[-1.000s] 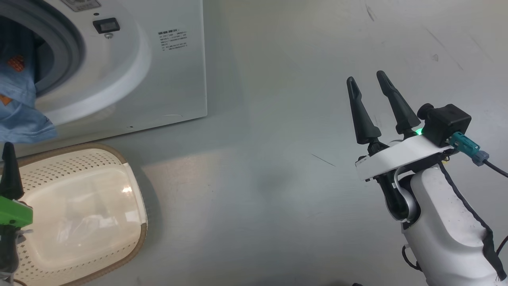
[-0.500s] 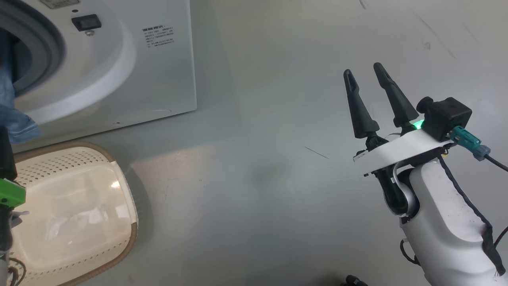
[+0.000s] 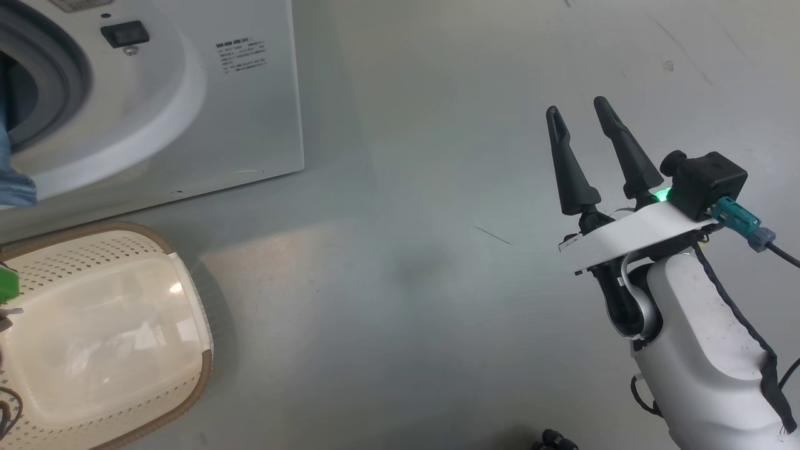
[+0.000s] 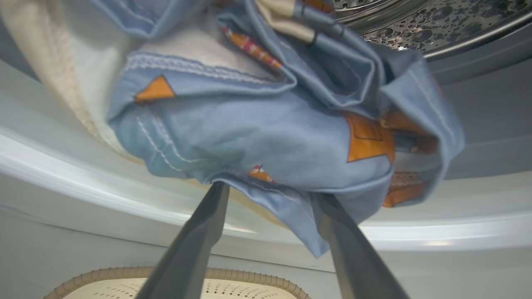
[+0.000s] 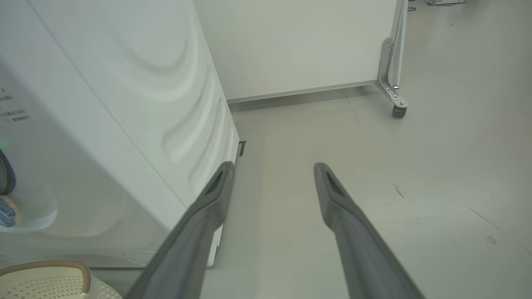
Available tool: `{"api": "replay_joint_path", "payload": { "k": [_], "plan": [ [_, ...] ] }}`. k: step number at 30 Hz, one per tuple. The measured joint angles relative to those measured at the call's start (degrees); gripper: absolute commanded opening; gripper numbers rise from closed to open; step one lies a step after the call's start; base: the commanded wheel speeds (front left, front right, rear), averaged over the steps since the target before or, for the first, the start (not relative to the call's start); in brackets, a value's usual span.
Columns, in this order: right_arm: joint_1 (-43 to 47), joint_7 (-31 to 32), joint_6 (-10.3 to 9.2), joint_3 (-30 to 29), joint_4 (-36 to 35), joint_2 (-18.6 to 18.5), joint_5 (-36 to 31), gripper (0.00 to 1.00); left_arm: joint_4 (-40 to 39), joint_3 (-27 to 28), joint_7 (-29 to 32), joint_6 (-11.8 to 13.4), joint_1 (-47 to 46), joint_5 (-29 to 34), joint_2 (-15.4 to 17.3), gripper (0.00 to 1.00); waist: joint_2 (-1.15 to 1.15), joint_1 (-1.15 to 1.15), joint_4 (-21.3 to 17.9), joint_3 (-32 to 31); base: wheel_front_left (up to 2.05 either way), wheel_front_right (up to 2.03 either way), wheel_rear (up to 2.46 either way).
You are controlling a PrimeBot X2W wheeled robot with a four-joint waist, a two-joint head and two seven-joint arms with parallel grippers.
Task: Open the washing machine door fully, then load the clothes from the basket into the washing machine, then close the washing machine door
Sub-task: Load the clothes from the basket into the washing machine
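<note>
The clothes (image 4: pixel 266 137), blue fabric with orange prints over a cream piece, hang out of the washing machine (image 3: pixel 237 125) across the lip of its opening. My left gripper (image 4: pixel 270 193) is open, its fingertips spread wide just under the bundle's lower edge. The steel drum (image 4: pixel 436 25) shows behind the clothes. A blue corner of the clothes (image 3: pixel 12 184) peeks in at the head view's left edge. The basket (image 3: pixel 187 381) stands on the floor below the machine, its glossy bottom bare. My right gripper (image 3: pixel 578 106) hovers open over the floor, far to the right. The washing machine door is out of view.
Grey floor (image 3: pixel 406 281) stretches between the machine and my right arm. In the right wrist view the machine's white side (image 5: pixel 124 104) is close on the left. A white partition on a caster (image 5: pixel 398 111) stands behind it.
The head camera has turned, so the machine and basket slid left in its picture. The left gripper's dark finger has gone past that view's left edge. Both grippers stayed open.
</note>
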Motion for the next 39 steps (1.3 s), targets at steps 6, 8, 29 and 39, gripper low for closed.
{"api": "replay_joint_path", "payload": {
  "k": [6, 8, 29, 39],
  "plan": [
    [-0.2, 0.0, 0.0, -0.1, 0.0, 0.2, 0.0, 1.0, 0.3, -1.3, -2.9, 0.0, -0.1, 0.3, 0.1, 0.0, 0.0, 0.0, 0.3, -0.1, 0.0, 0.0, 0.0],
    [-0.3, 0.0, 0.0, -0.1, 0.0, 0.2, 0.0, 1.0, 0.3, -1.8, -3.5, 0.0, -0.1, 0.3, 0.1, 0.0, 0.0, 0.0, 0.5, -0.1, 0.0, 0.0, 0.0],
    [-0.6, 0.0, 0.0, -0.7, 0.4, 0.6, 0.0, 1.0, -8.4, -4.0, -6.9, 0.0, -0.4, 7.4, 4.5, 0.0, 0.0, 0.0, 2.4, -1.7, 0.0, 0.0, 0.0],
    [-0.6, 0.0, 0.0, 1.7, 0.4, 1.9, 0.5, 1.0, -6.0, -4.3, -2.7, 0.0, -5.6, 7.8, 9.4, 0.0, 0.0, 0.0, 0.4, -1.0, 0.0, 0.0, 0.0]
  ]
}}
